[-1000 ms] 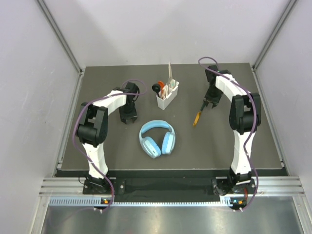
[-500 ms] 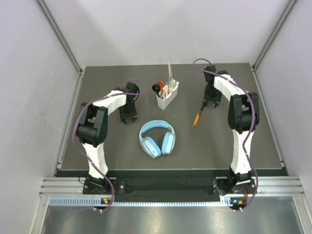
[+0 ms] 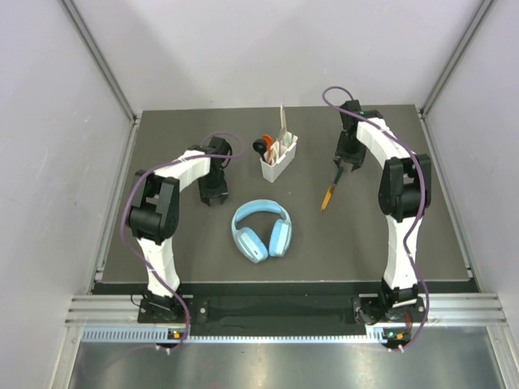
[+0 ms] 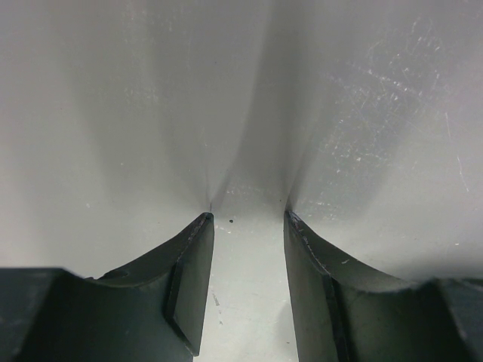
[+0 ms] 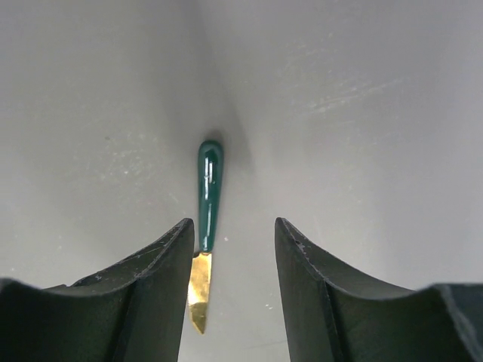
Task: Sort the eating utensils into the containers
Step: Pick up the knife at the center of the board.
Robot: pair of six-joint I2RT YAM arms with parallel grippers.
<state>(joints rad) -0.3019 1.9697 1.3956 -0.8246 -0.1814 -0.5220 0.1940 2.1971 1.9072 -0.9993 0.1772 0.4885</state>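
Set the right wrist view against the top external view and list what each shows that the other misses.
Only the right wrist view: the knife has a green handle and gold blade, and it lies ungripped inside the open right gripper. Only the top external view: the white caddy holding utensils, the light-blue headphones and the left gripper. Both: the knife and the right gripper over it.

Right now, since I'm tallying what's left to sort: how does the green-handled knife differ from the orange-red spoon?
The knife lies flat on the table; the orange-red spoon stands in the white caddy. The knife lies alone, right of the caddy; the spoon shares it with other utensils. The knife has a green handle and gold blade; the spoon is orange-red. Shared: no gripper holds either; the right gripper hovers open over the knife.
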